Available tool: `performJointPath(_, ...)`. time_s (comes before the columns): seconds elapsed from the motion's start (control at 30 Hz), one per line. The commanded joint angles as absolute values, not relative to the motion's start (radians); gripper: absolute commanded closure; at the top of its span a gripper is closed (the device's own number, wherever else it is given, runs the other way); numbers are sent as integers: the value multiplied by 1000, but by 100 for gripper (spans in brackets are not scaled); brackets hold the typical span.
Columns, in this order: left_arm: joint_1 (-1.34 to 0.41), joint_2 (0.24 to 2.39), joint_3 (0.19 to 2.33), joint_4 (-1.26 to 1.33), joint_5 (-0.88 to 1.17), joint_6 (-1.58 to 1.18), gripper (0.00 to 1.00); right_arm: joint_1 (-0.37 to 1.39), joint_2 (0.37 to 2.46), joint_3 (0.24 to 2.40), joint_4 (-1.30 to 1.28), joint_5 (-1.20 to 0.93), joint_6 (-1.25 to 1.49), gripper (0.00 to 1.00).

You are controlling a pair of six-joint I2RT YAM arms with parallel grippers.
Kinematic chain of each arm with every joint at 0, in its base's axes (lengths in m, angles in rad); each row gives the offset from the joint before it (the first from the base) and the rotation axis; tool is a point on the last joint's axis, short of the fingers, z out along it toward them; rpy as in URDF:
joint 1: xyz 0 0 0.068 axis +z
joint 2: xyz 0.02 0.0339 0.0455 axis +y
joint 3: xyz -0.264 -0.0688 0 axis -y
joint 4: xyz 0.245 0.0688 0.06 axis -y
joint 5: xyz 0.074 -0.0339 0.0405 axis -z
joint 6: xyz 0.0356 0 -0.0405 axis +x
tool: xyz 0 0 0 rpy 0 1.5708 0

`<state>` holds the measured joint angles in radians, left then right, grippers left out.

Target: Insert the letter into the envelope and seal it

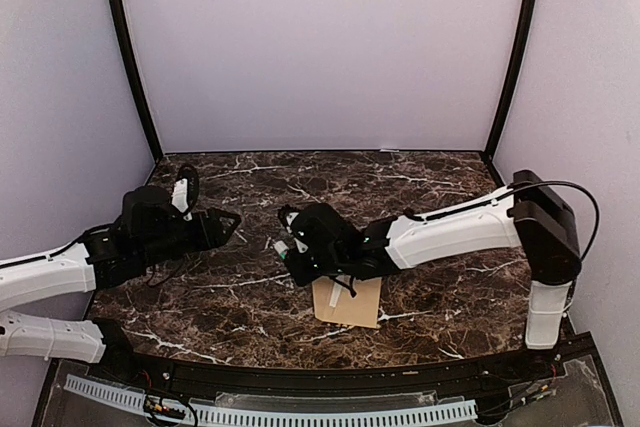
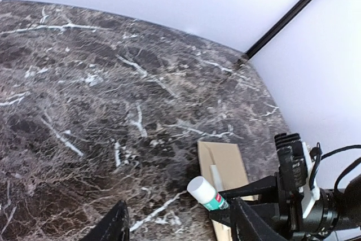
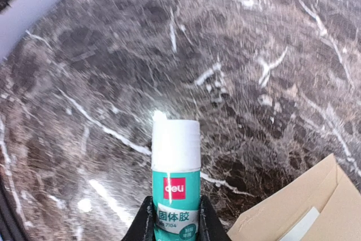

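Now: right gripper (image 3: pixel 176 221) pinching teal glue stick (image 3: pixel 176 156), base hidden in jaws; envelope (image 1: pixel 360 307) partly covered by right arm (image 1: pixel 450 232), white strip (image 2: pixel 216 178) at its mouth unclear; left gripper (image 1: pixel 228 227) spread, empty.

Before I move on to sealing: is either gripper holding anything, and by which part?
The right gripper grips the glue stick by its teal lower body, white end free. The left gripper is open, holding nothing.

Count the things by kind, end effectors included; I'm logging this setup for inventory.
Envelope: 1
Glue stick: 1
End effectors: 2, the left end effector and the right end effector
Total: 4
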<state>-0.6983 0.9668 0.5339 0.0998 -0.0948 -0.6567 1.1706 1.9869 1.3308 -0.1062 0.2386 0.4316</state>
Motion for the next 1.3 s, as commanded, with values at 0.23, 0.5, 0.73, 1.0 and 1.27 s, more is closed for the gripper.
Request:
performJointPath(0.23, -692, 785, 566, 293, 265, -588, 35, 1175, 1607, 1012, 435, 87, 304, 100)
performJointPath(0.5, -692, 850, 611, 539, 566, -605, 33, 1175, 1438, 845, 685, -113, 287, 100)
performJointPath(0.73, -695, 1027, 677, 736, 822, -641, 33, 1174, 1417, 831, 745, -197, 317, 100)
performJointPath(1.0, -733, 1159, 760, 770, 859, -610, 46, 1170, 1440, 855, 741, -188, 353, 100)
performJointPath(1.27, -758, 1204, 800, 711, 810, -556, 76, 1154, 1454, 853, 749, -192, 382, 100)
